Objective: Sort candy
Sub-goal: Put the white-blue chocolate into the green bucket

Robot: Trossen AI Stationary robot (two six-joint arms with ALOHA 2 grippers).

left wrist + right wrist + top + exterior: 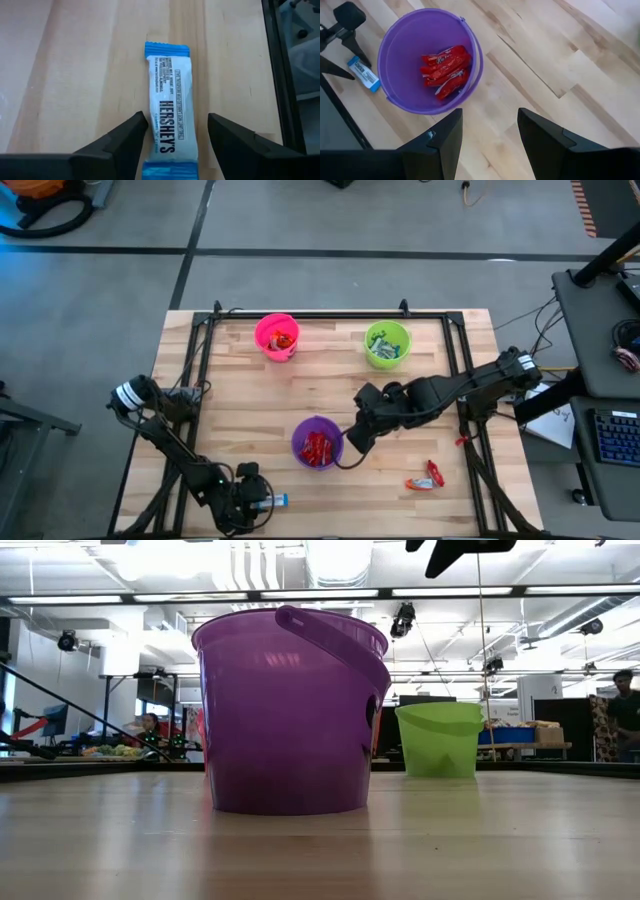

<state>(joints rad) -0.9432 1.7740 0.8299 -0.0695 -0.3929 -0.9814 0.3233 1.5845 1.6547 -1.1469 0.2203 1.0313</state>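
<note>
We counted 3 cups on the worktop (250,410): a pink cup (277,336) at about 11 o'clock, a green cup (387,343) at about 1 o'clock, and a purple cup (317,442) just past centre toward 6 o'clock. The purple cup held several red candies (445,70), piled too closely for us to count. The pink cup held red and orange candy, and the green cup held pale wrapped pieces; we could not count either lot. At about 7 o'clock 1 blue-and-white candy (170,115) lay flat on the wood, and our left hand (177,132) stood over it with fingers spread wide, 1 on each side, gripping nothing. At about 5 o'clock lay 2 loose candies (425,478), red and orange, touching each other. Our right hand (487,130) hovered beside the purple cup at its 3 o'clock side, fingers parted and empty.
</note>
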